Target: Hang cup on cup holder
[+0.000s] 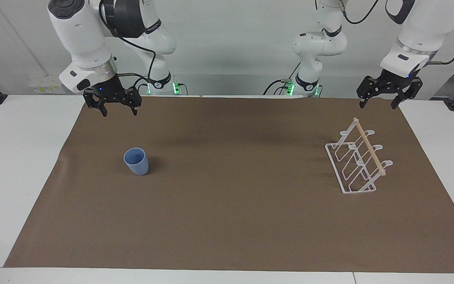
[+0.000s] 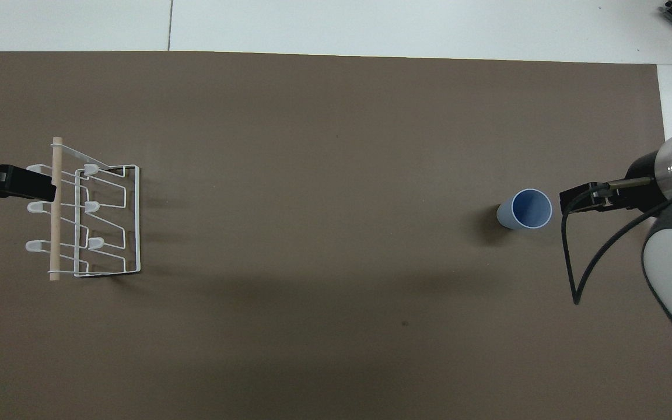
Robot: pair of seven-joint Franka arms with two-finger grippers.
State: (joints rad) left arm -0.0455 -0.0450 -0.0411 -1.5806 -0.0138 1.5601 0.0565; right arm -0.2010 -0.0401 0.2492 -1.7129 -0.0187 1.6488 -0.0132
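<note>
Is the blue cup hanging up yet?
Not yet. Nothing is done: the cup stands upright on the brown mat, apart from the empty cup holder. Nothing is in hand: right gripper and left gripper hang open. Picking, carrying and hanging remain.

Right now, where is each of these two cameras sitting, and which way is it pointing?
Facing view: high across the table, looking at both robots; arms show in part, left gripper and right gripper open, raised.
Overhead view: high above the robots' end, looking steeply down; only the left gripper's tip and the right gripper with its forearm show.
Shared: upright light-blue cup, white wire cup holder, brown mat, half a turn apart.
</note>
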